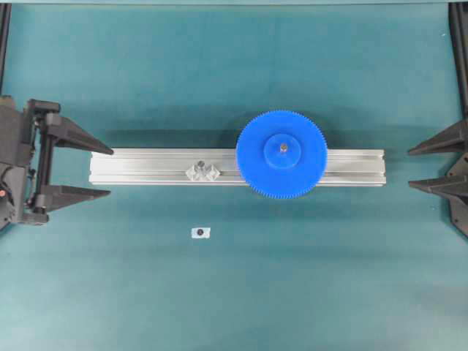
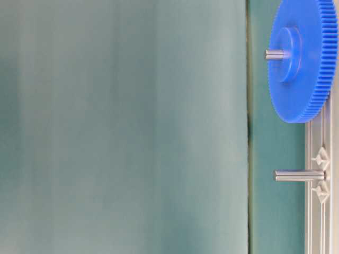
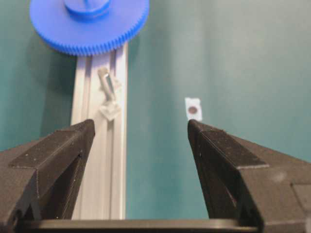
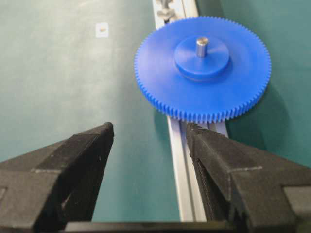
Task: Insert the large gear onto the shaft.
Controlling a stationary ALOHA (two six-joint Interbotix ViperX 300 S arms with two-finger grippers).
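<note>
The large gear (image 1: 256, 162), a flat bright-blue toothed disc, lies level on the aluminium rail (image 1: 146, 167) with the shaft (image 1: 282, 148) poking up through its hub. The table-level view shows the gear (image 2: 312, 69) seated against the rail with the pin tip (image 2: 274, 54) sticking out. My left gripper (image 1: 110, 172) is open and empty off the rail's left end. My right gripper (image 1: 409, 168) is open and empty off the rail's right end. The right wrist view has the gear (image 4: 233, 82) ahead of the open fingers (image 4: 149, 127). In the left wrist view the gear (image 3: 87, 34) is far beyond the open fingers (image 3: 141, 127).
A second bare pin (image 1: 200, 165) with clear faceted base pieces stands on the rail left of the gear, seen also as a pin (image 2: 296, 175) from table level. A small white sticker (image 1: 200, 232) with a dark dot lies on the green mat in front of the rail.
</note>
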